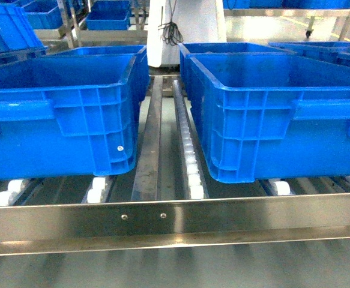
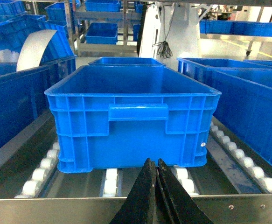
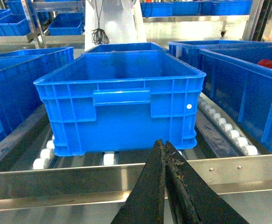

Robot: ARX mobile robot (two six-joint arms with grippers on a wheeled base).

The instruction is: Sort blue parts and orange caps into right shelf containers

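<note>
Black, seemingly scuffed tapered claw [image 3: 166, 149] fingers

Two containers are placed side by side on the right shelf: the left container [image 1: 57, 114] and the right container [image 1: 277, 114], well apart, with a roller strip [image 1: 190, 156] and metal guide strips [image 1: 153, 144] between them. Both are set on white rollers [image 1: 99, 187] just behind the front rail [image 1: 175, 219]. Behind each one a further crate [image 1: 223, 51] is lined up. More crates [image 1: 108, 15] are stored on racks at the back.
</note>
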